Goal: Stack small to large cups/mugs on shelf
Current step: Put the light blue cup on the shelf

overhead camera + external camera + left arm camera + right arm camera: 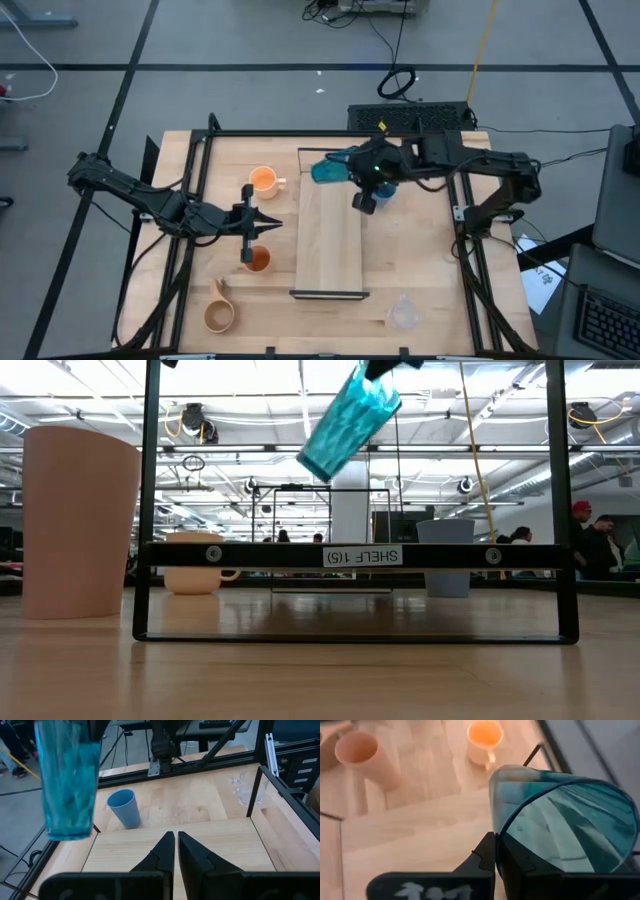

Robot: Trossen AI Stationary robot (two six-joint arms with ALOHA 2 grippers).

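My right gripper (346, 168) is shut on the tall teal tumbler (326, 172) above the far end of the light-wood shelf (330, 240); in the low view the tumbler (350, 415) hangs tilted high over the shelf's frame (350, 556). My left gripper (268, 225) is shut and empty, just left of the shelf. The blue cup (388, 190) stands right of the shelf. The orange mug (263, 180) and the small orange cup (257, 260) stand left of it. The wooden mug (218, 315) and the clear cup (403, 312) stand near the front. My right gripper holds the tumbler by its rim (501, 834), the wall pinched with one finger (485, 854) outside and the other seemingly inside the mouth. The fingers reach from the table's right. The tumbler is lifted clear and tilted, its base (320, 460) lower than its mouth.
The table's black frame rails (190, 200) run along both sides. The shelf's board (190, 845) lies bare ahead of my left gripper. People stand in the room behind the table (595, 545).
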